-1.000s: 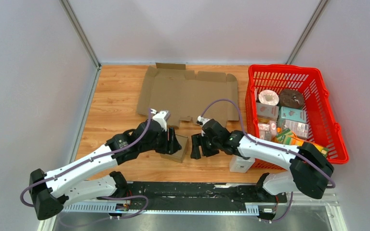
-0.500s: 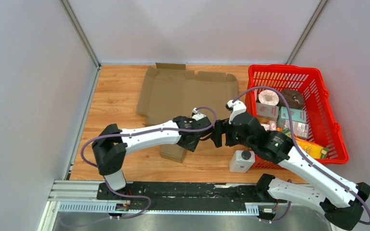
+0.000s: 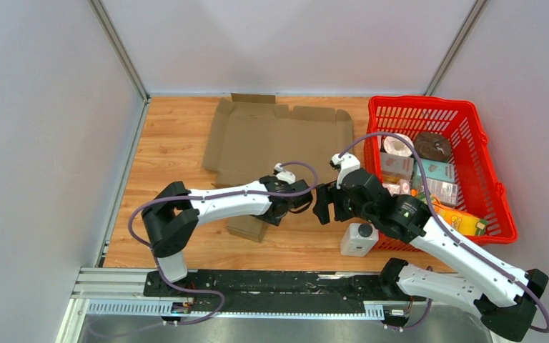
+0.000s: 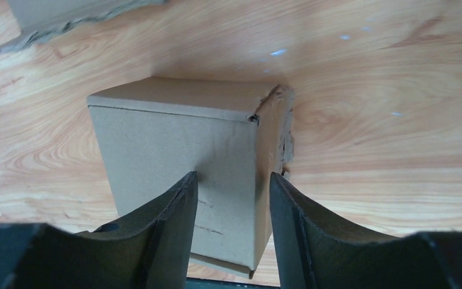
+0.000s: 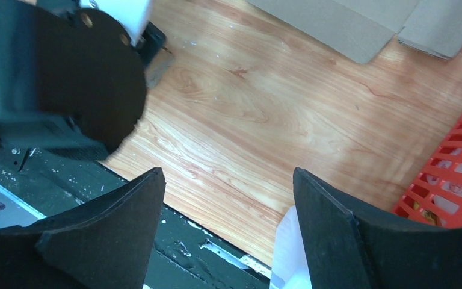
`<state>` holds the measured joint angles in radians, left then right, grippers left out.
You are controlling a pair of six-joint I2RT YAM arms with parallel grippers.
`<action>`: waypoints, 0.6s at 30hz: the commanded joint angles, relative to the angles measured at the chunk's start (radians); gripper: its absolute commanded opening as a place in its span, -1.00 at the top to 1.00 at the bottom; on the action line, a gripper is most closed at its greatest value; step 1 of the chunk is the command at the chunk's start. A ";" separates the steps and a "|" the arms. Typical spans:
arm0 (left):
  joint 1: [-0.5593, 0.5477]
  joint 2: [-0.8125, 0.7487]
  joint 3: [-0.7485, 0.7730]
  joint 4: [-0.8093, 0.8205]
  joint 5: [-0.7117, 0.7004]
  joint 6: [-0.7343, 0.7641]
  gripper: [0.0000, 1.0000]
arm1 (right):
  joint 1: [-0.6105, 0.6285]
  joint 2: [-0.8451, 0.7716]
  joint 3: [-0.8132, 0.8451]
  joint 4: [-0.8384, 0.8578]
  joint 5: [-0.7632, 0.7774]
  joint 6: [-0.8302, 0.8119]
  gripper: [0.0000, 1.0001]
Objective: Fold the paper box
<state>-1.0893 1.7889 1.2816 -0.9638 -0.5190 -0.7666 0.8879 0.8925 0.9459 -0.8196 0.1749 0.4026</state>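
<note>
The box [image 3: 249,227] sits lower centre, just beyond the left gripper [image 4: 231,186], part-open and empty; the right gripper [image 5: 227,180] gapes empty, so pressing the box's ragged side flap likely needs a square approach.

Small box [image 3: 246,230] half-hidden under left arm [image 3: 229,201] (top view); bottle [image 5: 286,256] cropped.

A red plastic basket [image 3: 418,113] stands at the right side of the wooden table [image 3: 171,143], holding assorted packaged goods [image 3: 432,171]. A white container [image 3: 358,241] with a dark cap stands just beside the basket's near left corner.
</note>
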 commanded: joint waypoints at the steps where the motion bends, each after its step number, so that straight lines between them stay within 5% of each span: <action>1: 0.090 -0.120 -0.170 -0.038 -0.006 -0.091 -0.09 | 0.005 -0.023 -0.019 0.083 -0.048 -0.024 -0.62; 6: 0.265 -0.261 -0.323 0.020 0.042 -0.109 0.14 | 0.005 -0.027 -0.027 0.094 -0.086 -0.036 -0.62; 18: 0.905 -0.442 -0.412 0.042 0.146 -0.004 0.03 | 0.003 -0.010 -0.010 0.097 -0.135 -0.070 -0.63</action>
<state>-0.3328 1.3918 0.8944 -0.9337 -0.4686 -0.8196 0.8879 0.8818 0.9161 -0.7643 0.0715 0.3614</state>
